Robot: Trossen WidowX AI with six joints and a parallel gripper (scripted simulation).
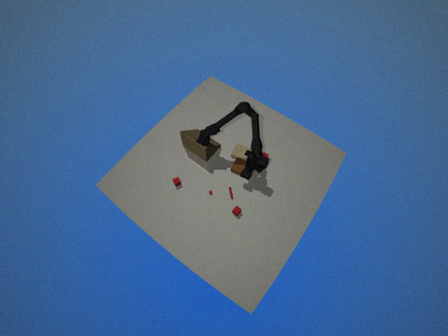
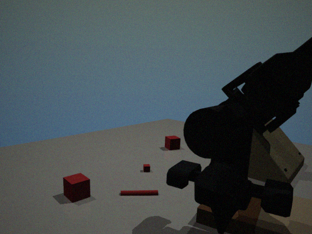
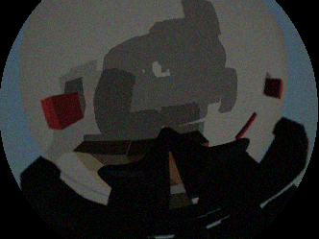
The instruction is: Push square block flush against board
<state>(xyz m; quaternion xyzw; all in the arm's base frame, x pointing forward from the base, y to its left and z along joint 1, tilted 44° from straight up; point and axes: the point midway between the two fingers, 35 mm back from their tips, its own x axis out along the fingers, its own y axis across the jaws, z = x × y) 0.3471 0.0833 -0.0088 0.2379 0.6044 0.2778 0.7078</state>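
Observation:
The orange-brown square block lies flat beside the tan board. In the wrist view their near faces meet at a seam and look roughly in line. The gripper hides much of both, so I cannot tell if a whole side touches or an edge is exactly even. My gripper is shut and empty. It points down, with its fingertips low at the block's outer side. Contact with the block is unclear.
A red cube lies close behind the gripper. Two other red cubes, a small red cube and a red stick lie farther out. The arm's wedge-shaped base stands beyond the board.

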